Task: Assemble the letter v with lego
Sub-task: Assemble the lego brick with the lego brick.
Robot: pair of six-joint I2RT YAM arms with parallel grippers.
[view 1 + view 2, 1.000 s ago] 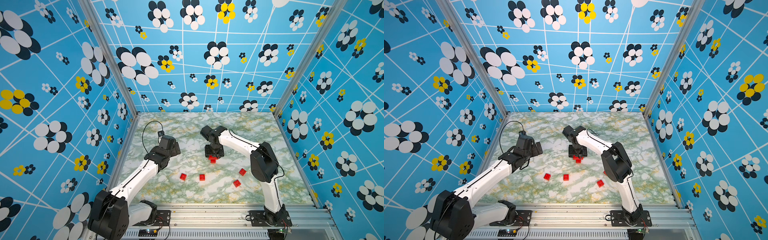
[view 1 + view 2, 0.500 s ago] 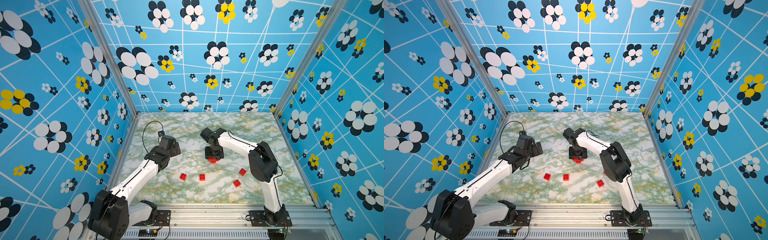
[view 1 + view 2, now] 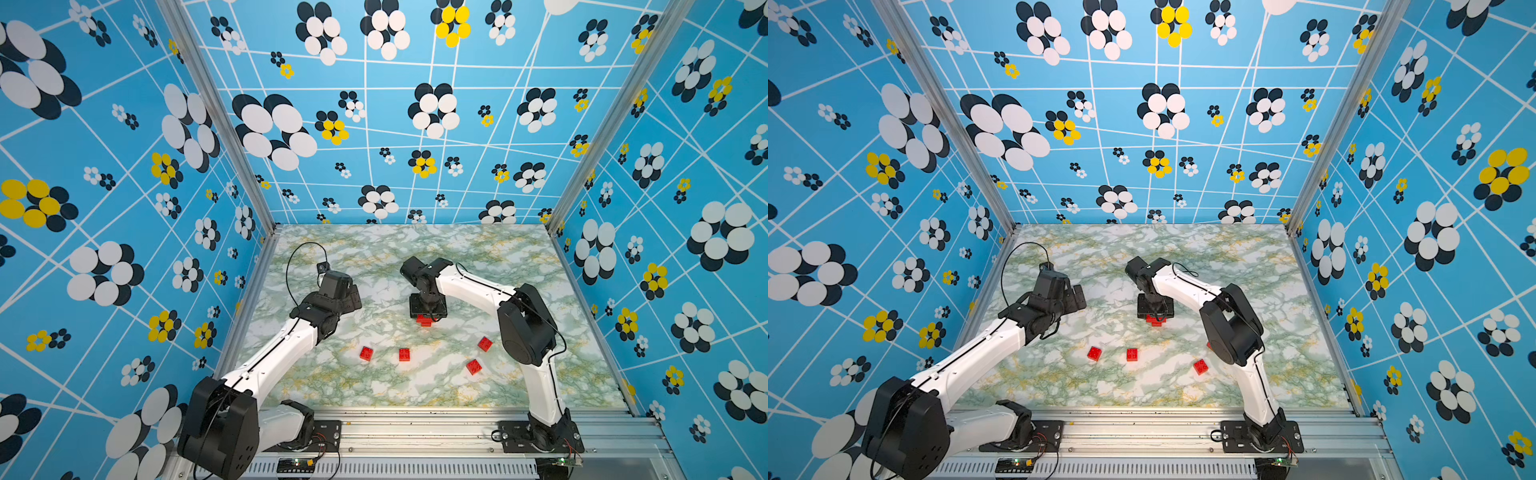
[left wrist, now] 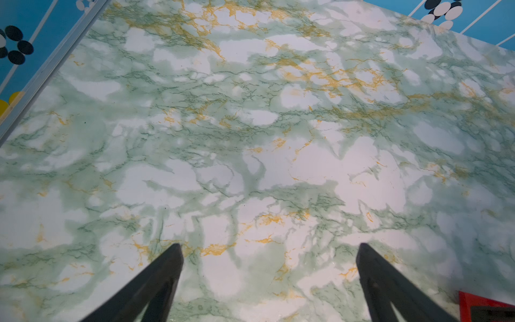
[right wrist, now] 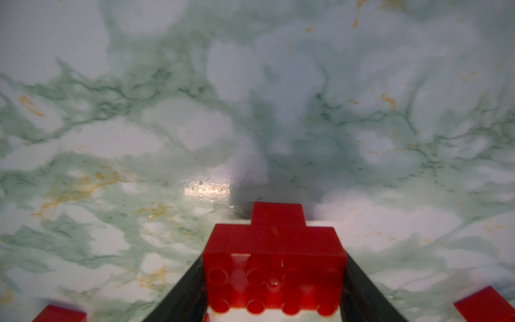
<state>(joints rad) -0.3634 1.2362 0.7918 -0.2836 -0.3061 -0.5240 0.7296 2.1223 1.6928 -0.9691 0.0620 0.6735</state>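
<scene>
Left hand (image 4: 269,246) is spread wide and empty, over the counter (image 4: 250,139). Mid-counter, right hand (image 3: 428,311) clamps the long brick (image 5: 274,242), which looks seated on a short brick (image 5: 277,213). I'd push straight down, studs squared, before releasing. Four loose bricks (image 3: 404,354) lie nearer the front.

You are seeing glossy, smooth red plastic bricks (image 5: 274,242) sitting between the matt black fingers (image 5: 184,295) of the right gripper (image 5: 274,260); beneath it, the marble-print tabletop (image 5: 195,125) is shining like smooth laminate, catching glare just ahead of the gripper.
</scene>
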